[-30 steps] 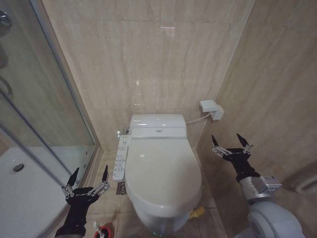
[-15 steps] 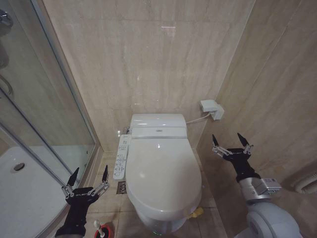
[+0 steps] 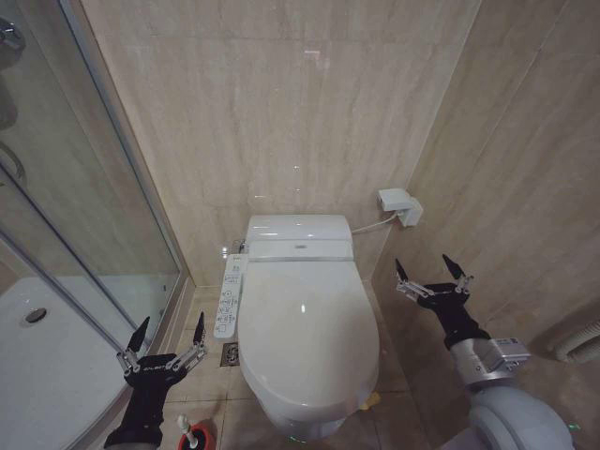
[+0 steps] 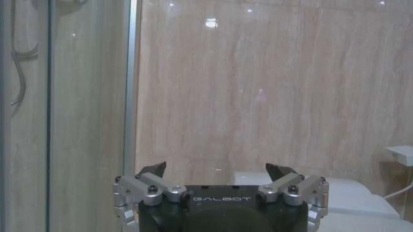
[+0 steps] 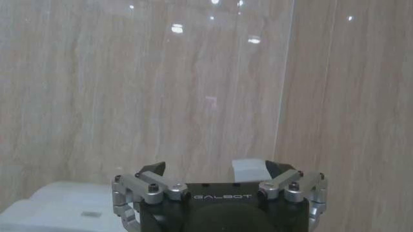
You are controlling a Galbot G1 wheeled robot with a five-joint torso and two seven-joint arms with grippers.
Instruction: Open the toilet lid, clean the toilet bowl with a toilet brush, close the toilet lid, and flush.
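The right pincer (image 3: pixel 432 275) sits at right of centre in the head view, fingers spread wide and empty, raised beside the toilet and close to the beige tiled side wall (image 3: pixel 525 169). The left pincer (image 3: pixel 166 338) is at lower left, also spread wide and holding nothing, above the floor between the glass shower door (image 3: pixel 84 206) and the toilet.

The toilet lid (image 3: pixel 305 333) fills the lower centre of the frame. It is still sinking shut over the toilet bowl (image 3: pixel 291 424), of which only a sliver of the front shows beneath it. The white control panel (image 3: pixel 228 295) runs along the lid's left side. The toilet brush (image 3: pixel 192 435) stands in its red holder at the bottom edge, left of centre, just beside the left arm.

Judging by this, most of the task is done: lid sinking shut, brush in its holder, so the end of closing and the flush appear to remain.

Room is tight. The right pincer has only a narrow gap between lid edge and wall, with a wall-mounted white box (image 3: pixel 398 205) above it at centre right. The left side is hemmed in by the shower door frame.
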